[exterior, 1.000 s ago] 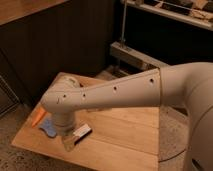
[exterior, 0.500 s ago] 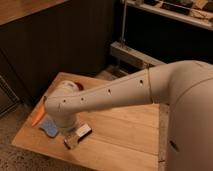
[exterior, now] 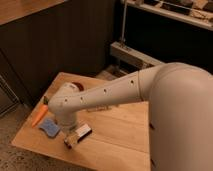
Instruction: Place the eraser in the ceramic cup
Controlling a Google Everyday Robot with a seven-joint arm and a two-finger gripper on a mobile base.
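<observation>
Wood, pale and plain, makes the table in the one camera view. The white arm reaches across it with the wrist bent downward, so that the gripper hangs low over the boards near the front edge. Its jaws stand spread, and I see nothing caught between them. The eraser, a dark flat block, lies on the table beneath the gripper; whether a finger touches it I cannot tell. On the gripper's side away from the arm's shoulder, near but apart, lies a flat blue sponge. Beyond that, further from the gripper, is a small orange thing whose kind I cannot make out. Behind the gripper, across the table and partly hidden by the wrist, shows part of an orange-red bowl. The cup shows nowhere; the arm may be covering it. The step in hand looks like the approach to the pick: the eraser is not yet lifted. The next move, as I judge it, calls for bringing the gripper down over the eraser so the jaws straddle its narrow width, then closing firmly, lifting clear and finding the cup. The block being long, it will probably have to go in end-first or tilted.
</observation>
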